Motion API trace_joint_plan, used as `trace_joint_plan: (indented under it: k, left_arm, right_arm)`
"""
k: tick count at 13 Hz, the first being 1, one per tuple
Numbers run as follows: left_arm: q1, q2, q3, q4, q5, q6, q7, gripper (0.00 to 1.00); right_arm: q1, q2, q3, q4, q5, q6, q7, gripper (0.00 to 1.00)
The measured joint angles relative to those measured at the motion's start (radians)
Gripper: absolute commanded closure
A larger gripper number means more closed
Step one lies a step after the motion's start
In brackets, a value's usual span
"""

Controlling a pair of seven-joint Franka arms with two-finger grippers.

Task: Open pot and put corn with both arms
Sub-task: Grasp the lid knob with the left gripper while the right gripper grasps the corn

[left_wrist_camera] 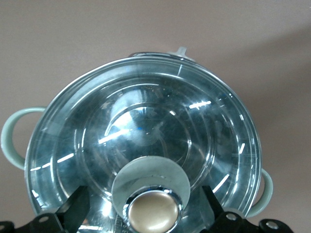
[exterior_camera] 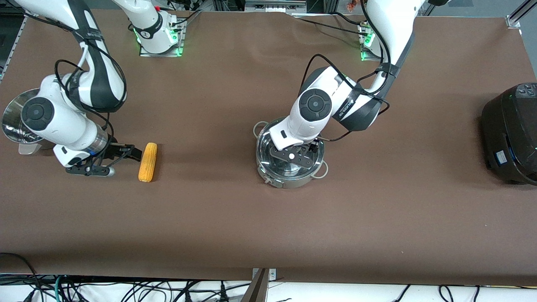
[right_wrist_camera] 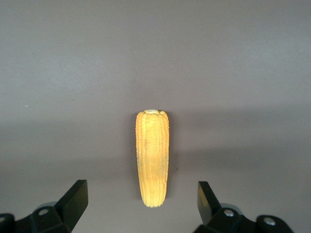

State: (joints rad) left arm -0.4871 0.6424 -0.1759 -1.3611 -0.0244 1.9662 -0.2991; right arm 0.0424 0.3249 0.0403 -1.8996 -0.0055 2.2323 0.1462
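Showing: two arms at a brown table [exterior_camera: 268, 235], each gripper poised at its own object.
Pot: the pot [exterior_camera: 290, 178] stands near the middle of the table, closer to the left arm's end than the corn; its wire loop handles stick out at the sides.
Lid: the glass lid [left_wrist_camera: 146, 141] sits closed on the pot, its tan knob [left_wrist_camera: 152, 212] at the centre.
Left gripper: the left gripper [exterior_camera: 292, 156] hangs directly over the lid, fingers spread wide with the knob between them and gripping nothing.
Corn: the corn [exterior_camera: 147, 162] lies flat on the table toward the right arm's end, well apart from the pot.
Right gripper: the right gripper [exterior_camera: 110, 160] hangs well above the corn, jaws apart and empty; in the right wrist view the cob lies between the two fingertips [right_wrist_camera: 73, 198] without touching them.
Steel bowl: a shiny bowl [exterior_camera: 14, 119] shows partly under the right arm.
Black cooker: a black cooker [exterior_camera: 512, 134] stands at the table edge on the left arm's end.
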Motion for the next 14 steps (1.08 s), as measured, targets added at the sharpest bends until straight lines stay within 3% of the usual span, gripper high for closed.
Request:
trace_joint_plan:
  k: [8, 14]
  left_arm:
    - [-0.016, 0.004, 0.0, 0.005, 0.0, -0.004, 0.0, 0.0]
    - [-0.022, 0.004, 0.0, 0.008, 0.0, -0.032, 0.0, 0.03]
  right_arm:
    - [0.0, 0.065, -0.001, -0.126, 0.017, 0.259, 0.002, 0.0]
    - [-0.001, 0.128, -0.001, -0.162, 0.017, 0.392, 0.003, 0.0]
